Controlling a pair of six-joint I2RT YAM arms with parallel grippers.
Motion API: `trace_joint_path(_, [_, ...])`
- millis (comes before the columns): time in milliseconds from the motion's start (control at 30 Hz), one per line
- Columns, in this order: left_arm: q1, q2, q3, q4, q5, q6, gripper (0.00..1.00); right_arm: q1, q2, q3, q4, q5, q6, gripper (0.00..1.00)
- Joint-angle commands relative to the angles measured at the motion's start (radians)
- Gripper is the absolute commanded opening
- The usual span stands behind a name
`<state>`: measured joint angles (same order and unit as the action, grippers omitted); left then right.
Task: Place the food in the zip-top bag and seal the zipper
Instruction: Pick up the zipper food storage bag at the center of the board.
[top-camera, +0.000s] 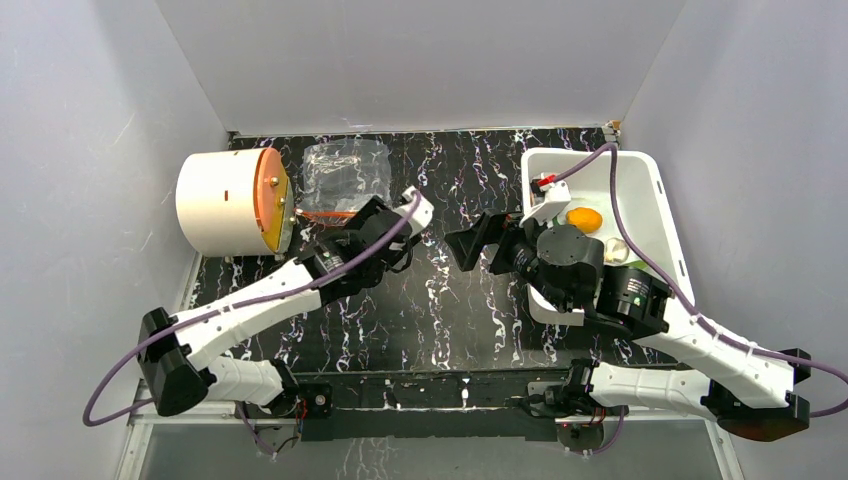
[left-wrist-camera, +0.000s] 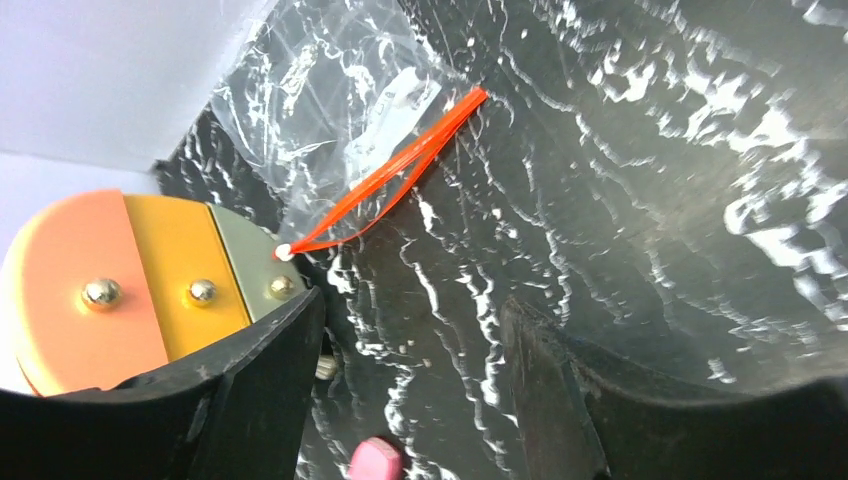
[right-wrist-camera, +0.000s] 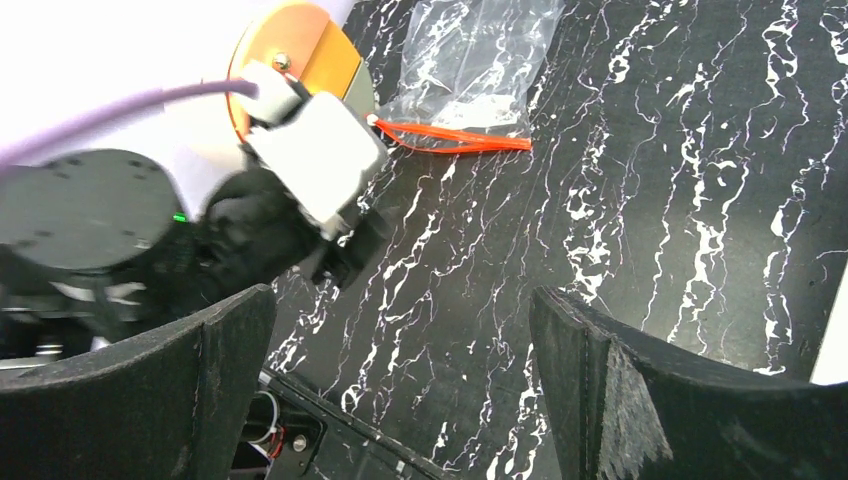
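Overhead, a black table (top-camera: 450, 320) veined with white fills the scene, with two robot arms reaching in from the 6 o'clock edge. Toward 11 o'clock lies the zip-top bag (top-camera: 345, 168), clear and crinkled, flat on the table, its white label (left-wrist-camera: 395, 115) showing through the plastic. The zipper (top-camera: 325, 213), a thin orange-red strip, runs along the bag's near edge. Seen close up from the left wrist, its two lines bow slightly apart in the middle. One end of the strip sits just beside the orange face of a cream cylinder (top-camera: 222, 200), which lies on its side at 10 o'clock.

The left gripper (left-wrist-camera: 410, 320) hovers near the zipper, on its 6 o'clock side, jaws partly open with only table showing between them. The right gripper (right-wrist-camera: 400, 320) hangs over the middle of the table, pointing toward 9 o'clock, jaws likewise parted and holding nothing, well apart from the bag.

Behind it, at 2 o'clock, stands a white bin (top-camera: 655, 190). Inside rest an orange fruit (top-camera: 584, 218) and, near it toward 5 o'clock, a whitish piece (top-camera: 617, 250). The right arm hides much of the bin's floor. Both foods are well apart from the bag.
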<state>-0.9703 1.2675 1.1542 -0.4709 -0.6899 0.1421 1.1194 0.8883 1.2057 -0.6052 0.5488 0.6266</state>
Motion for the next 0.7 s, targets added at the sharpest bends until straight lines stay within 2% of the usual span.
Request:
trace_joint_path(0, [0.031,0.005,-0.132,0.246,-0.048,0.4,0.65,0.006,-0.028,0.004,0.053,-0.021,-0.003,0.98])
trace_joint_path(167, [0.201,0.091,-0.077,0.218,0.102,0.443,0.65,0.007,-0.05,-0.005,0.051,-0.024,0.003,0.98])
trace_joint_path(267, [0.272,0.163,-0.088,0.255,0.109,0.532,0.64,0.006,-0.068,-0.002,0.048,-0.028,0.003,0.98])
trace_joint_path(500, [0.389,0.263,-0.111,0.343,0.212,0.634,0.6,0.006,-0.124,-0.012,0.081,-0.047,-0.007,0.98])
trace_joint_path(667, [0.452,0.354,-0.133,0.459,0.207,0.687,0.54,0.007,-0.134,-0.017,0.094,-0.052,-0.007,0.98])
